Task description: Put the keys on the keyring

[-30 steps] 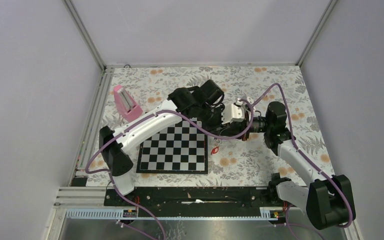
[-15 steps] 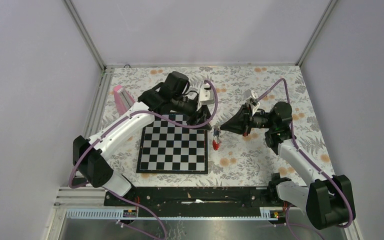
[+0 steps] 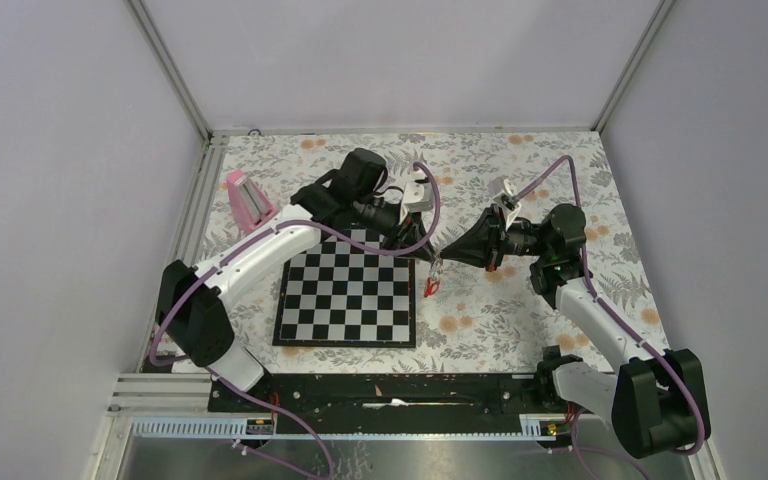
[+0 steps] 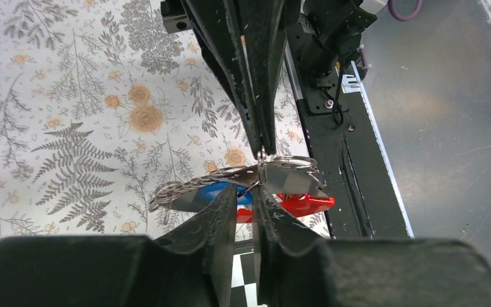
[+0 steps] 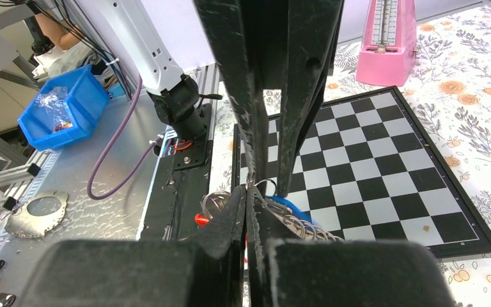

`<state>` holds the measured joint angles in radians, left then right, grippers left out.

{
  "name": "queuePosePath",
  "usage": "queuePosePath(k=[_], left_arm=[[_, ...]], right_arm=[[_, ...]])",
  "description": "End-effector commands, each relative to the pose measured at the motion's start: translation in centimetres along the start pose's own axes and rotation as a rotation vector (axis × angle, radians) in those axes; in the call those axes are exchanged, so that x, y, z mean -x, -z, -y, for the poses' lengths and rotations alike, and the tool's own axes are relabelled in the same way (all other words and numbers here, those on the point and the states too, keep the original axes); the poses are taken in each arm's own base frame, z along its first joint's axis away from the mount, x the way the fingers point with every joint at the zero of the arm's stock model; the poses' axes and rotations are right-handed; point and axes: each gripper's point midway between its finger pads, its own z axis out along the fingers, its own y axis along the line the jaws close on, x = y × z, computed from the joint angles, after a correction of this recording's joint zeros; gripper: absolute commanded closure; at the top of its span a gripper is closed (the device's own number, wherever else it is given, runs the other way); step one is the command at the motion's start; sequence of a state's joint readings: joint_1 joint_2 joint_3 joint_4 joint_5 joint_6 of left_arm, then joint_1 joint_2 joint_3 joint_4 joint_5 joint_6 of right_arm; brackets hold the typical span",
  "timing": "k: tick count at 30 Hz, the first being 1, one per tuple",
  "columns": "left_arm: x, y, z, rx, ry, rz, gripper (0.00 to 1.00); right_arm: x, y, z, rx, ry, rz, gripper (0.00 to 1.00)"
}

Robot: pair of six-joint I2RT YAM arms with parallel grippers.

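My right gripper (image 3: 444,256) (image 5: 249,192) is shut on the thin wire keyring (image 4: 291,160), holding the bundle (image 3: 433,272) in the air over the chessboard's right edge. Under the ring hang a short chain of small rings (image 4: 185,188), the blue-tagged key (image 4: 220,190) (image 5: 288,203) and a red plastic piece (image 4: 307,203); key tag or fob, I cannot tell. My left gripper (image 3: 416,246) (image 4: 246,190) meets the bundle from the opposite side. Its jaws stand a narrow gap apart at the blue tag, and whether they clamp it is hidden.
The chessboard (image 3: 345,300) (image 5: 383,166) lies on the floral cloth below the grippers. A pink wedge-shaped block (image 3: 250,205) (image 5: 390,45) stands at the back left. The black base rail (image 3: 380,390) runs along the near edge. A blue bin (image 5: 64,109) sits beyond the table.
My left gripper turned and rose a little at the bundle, with its jaws narrowed. My right gripper rose a little, still shut on the ring.
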<state>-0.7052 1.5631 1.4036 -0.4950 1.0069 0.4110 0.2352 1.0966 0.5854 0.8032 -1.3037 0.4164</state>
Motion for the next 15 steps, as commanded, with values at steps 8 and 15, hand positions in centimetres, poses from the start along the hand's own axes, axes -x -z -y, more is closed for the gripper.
queuePosePath(k=[8,15], left_arm=[[-0.3,-1.0,0.1,-0.066,0.028,0.039,0.99],[0.4,-2.2,0.1,-0.103,0.086,0.058,0.95]], right_arm=[[1.5,0.0,-0.5,0.021,0.088,0.017,1.0],[0.8,0.0,0.1,0.003,0.08,0.017,1.0]])
